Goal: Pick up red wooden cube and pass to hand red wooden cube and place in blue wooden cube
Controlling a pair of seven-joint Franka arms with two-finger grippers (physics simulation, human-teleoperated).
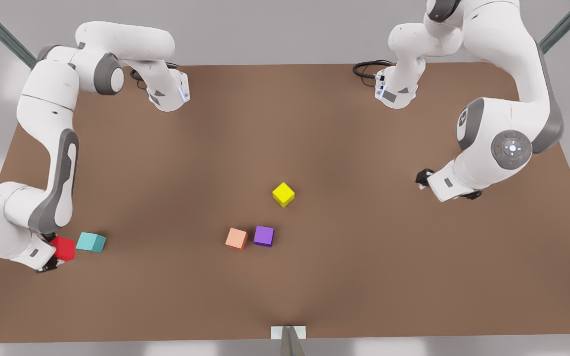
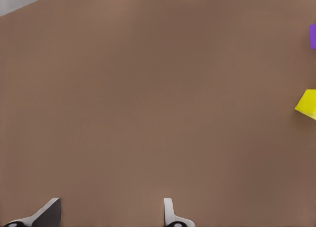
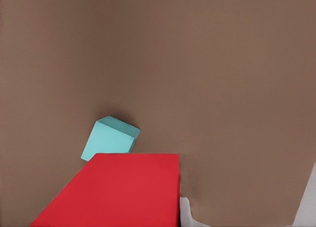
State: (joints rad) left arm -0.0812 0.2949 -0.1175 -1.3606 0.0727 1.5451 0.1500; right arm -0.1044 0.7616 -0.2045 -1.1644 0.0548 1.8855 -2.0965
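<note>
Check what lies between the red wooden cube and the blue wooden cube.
Nothing: in the front view only a narrow strip of bare table separates the red wooden cube, held in the right gripper, from the blue wooden cube.

A bright red wooden cube [image 1: 63, 248] is held in the right gripper beside a teal wooden cube [image 1: 91, 242] on a plain brown matte tabletop [image 1: 285, 277]. Further along are a pale salmon-orange cube [image 1: 236, 239], a purple cube [image 1: 263, 236] and a yellow cube [image 1: 283, 194]. The arms are white with grey joints.
</note>
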